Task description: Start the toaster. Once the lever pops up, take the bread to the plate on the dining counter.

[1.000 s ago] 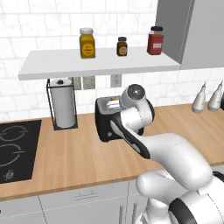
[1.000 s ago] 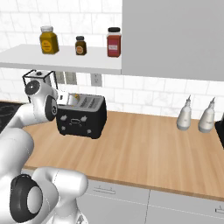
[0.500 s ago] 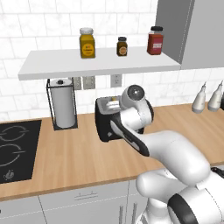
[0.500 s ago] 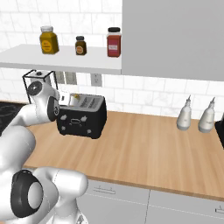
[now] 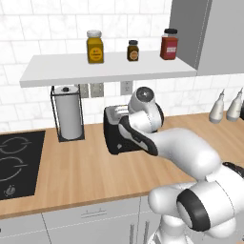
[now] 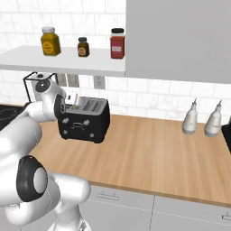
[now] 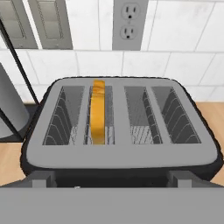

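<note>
The toaster (image 5: 116, 136) is standing on the light-wood counter (image 5: 71, 174), near the tiled back wall and just right of the paper-towel holder (image 5: 68, 114). In the right base view the toaster (image 6: 84, 120) is showing its black front with small white markings. The arm is reaching over it from the near side, and the arm's wrist is covering the right part of the toaster in the left base view.

In the hand view the camera is looking down onto the toaster (image 7: 120, 127) top, where four slots are lying side by side. The bread (image 7: 98, 111) is sitting edge-up in the second slot from the left in that view; the orange-brown crust is showing above the slot rim. The other three slots are showing only their wire guides. A wall outlet (image 7: 128, 24) is sitting on the tiles behind the toaster.

The tool (image 6: 72, 98) is hovering just above the toaster's top, and its jaws are standing spread wide with nothing between them.

On the wall shelf (image 5: 107, 66) above, three jars are standing in a row. Two pale bottles (image 6: 202, 119) are standing far right on the counter. A black cooktop (image 5: 16, 164) is lying at the left.
</note>
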